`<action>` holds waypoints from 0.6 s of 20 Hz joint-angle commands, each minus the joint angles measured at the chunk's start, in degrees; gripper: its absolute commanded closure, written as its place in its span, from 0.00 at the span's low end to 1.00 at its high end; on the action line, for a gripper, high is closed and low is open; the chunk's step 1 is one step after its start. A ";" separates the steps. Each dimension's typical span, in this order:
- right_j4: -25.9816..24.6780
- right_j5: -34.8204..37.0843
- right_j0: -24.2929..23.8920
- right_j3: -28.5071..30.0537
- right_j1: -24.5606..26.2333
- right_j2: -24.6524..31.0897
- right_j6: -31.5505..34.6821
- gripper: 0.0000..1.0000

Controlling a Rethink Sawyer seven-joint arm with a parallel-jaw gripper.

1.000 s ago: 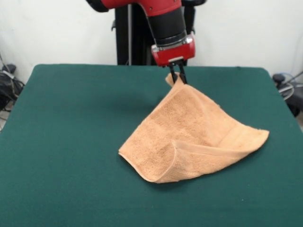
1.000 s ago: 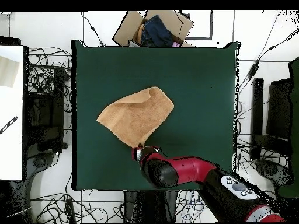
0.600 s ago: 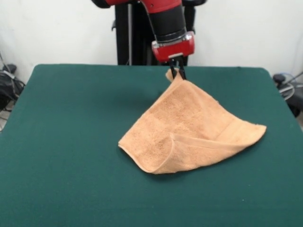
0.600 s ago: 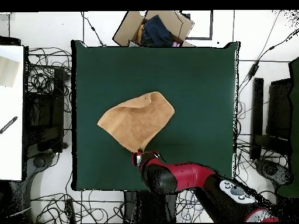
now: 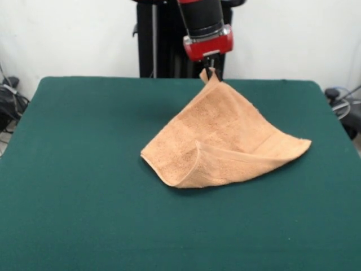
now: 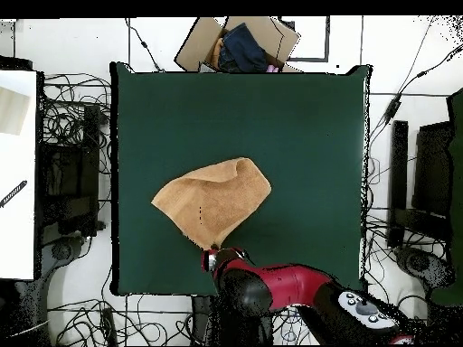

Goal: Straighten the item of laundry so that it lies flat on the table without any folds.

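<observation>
A: From the front, what does the red and black gripper [image 5: 210, 72] hold?
B: It pinches one corner of the peach-orange fluffy towel [image 5: 223, 141]. The rest hangs below it onto the dark green felt table [image 5: 84, 169], one side folded.
A: From above?
B: The towel [image 6: 212, 200] spreads away from the gripper [image 6: 213, 256].

We see even, fairly bright light from above in both views, with no glare on the matte table [image 5: 84, 169]. The towel [image 5: 220, 141] throws only a thin soft shadow along its near edge. The front view is sharp; far wall evenly pale.
</observation>
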 commanded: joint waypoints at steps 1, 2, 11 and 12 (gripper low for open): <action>-3.19 -3.55 1.41 1.97 -0.77 -3.60 6.82 1.00; -3.45 -4.29 1.88 1.58 -0.13 -4.34 6.91 1.00; -3.57 -11.18 7.17 -0.77 1.45 -12.80 7.97 1.00; -3.22 -11.55 7.07 -0.80 1.23 -13.12 7.81 0.00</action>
